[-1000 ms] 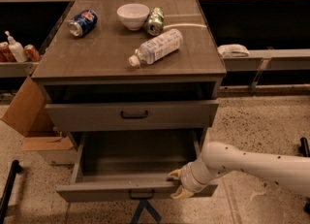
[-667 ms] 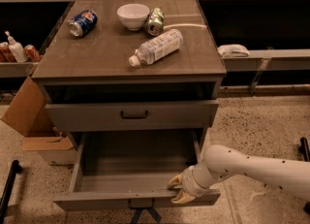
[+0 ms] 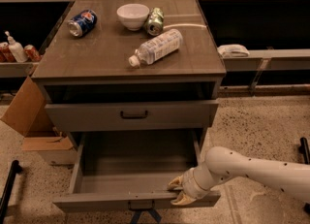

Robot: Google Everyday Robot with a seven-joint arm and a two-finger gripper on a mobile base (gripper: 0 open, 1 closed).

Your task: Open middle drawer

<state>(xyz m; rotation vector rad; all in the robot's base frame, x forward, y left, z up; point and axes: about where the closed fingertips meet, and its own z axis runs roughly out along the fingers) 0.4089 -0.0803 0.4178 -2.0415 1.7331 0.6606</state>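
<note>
1. The middle drawer (image 3: 97,201) is seen standing well out of the cabinet. Its front panel is pinched near the right end by the claw (image 3: 178,191), one finger inside and one outside.
2. Its handle (image 3: 140,203) lies just left of the claw, not held.
3. An off-centre hold is judged likely to skew the drawer, so any remaining pull is best kept straight and slow.
4. The top drawer (image 3: 131,116) sits shut above the claw. Further up, the bottle (image 3: 155,47) on the worktop (image 3: 97,58) could be rolled by a jolt.
</note>
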